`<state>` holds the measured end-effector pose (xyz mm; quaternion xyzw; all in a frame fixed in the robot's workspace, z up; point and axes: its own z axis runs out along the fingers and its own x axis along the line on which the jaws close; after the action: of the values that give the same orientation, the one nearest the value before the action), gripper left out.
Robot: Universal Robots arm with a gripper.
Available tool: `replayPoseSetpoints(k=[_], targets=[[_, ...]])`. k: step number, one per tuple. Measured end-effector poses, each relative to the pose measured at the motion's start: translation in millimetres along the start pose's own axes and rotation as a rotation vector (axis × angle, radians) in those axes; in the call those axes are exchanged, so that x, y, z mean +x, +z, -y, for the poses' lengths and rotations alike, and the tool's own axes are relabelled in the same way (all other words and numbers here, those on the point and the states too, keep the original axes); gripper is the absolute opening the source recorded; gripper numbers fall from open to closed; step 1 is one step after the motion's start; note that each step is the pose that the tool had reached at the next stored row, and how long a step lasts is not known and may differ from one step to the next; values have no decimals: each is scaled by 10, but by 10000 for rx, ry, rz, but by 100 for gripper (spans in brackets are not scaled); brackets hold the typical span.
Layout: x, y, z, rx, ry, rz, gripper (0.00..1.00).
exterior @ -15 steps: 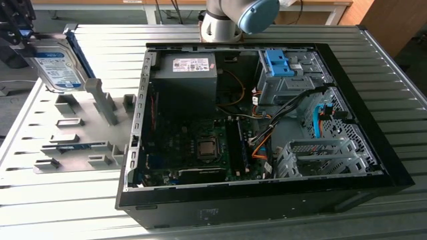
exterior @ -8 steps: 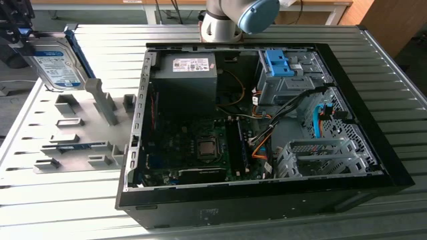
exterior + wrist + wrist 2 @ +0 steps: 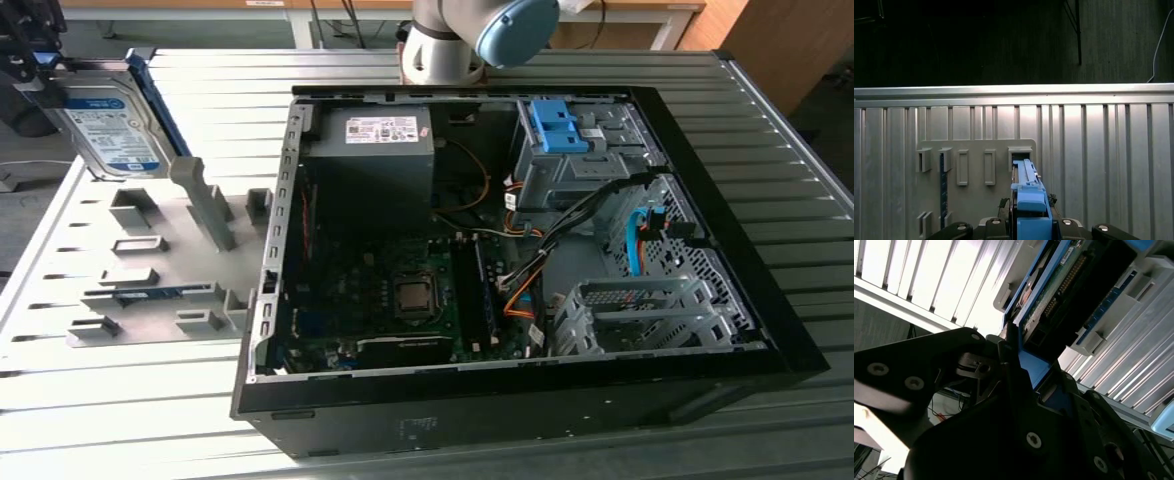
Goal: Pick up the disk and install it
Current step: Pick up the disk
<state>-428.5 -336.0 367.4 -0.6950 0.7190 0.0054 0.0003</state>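
Exterior view: gripper (image 3: 38, 68) sits at the table's (image 3: 747, 90) far corner on the exterior view's left, clamped on the top edge of the disk (image 3: 114, 130). The disk hangs on edge, label face toward the camera, slightly tilted, over the far end of the grey plate (image 3: 80, 270). Its lower edge is just above the plate's slot blocks; can't tell whether it touches them. The open case (image 3: 534, 400) lies beside the plate on the exterior view's right, well apart from the disk. Inside, the power supply (image 3: 380, 150) is at the far left and the grey cage (image 3: 574, 170) at the far right, with a bare blue bracket (image 3: 558, 125) on top and cables (image 3: 534, 270) running below it. The arm (image 3: 461, 40) base stands behind the case. There is open table around the plate and the case walls are low.

Second wrist view: this shows the grip itself. The dark fingers (image 3: 1006, 352) are closed narrow on the disk's (image 3: 1064, 285) blue caddy edge, and the circuit-board underside faces this camera. Table slats (image 3: 929, 275) lie beyond.

First wrist view: looking along the disk (image 3: 1026, 195) edge-on, with the gripper (image 3: 1029, 227) at its near end. The far end lines up with one slot of the plate (image 3: 974, 210), and the neighbouring slots run in a row beside it. Bare table (image 3: 1104, 160) lies to one side, and the table edge is beyond the plate.
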Motion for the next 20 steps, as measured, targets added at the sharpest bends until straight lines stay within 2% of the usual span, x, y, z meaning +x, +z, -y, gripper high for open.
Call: replayPoseSetpoints(k=[20], targets=[[-1,-79,-1,-1,0,9,37]])
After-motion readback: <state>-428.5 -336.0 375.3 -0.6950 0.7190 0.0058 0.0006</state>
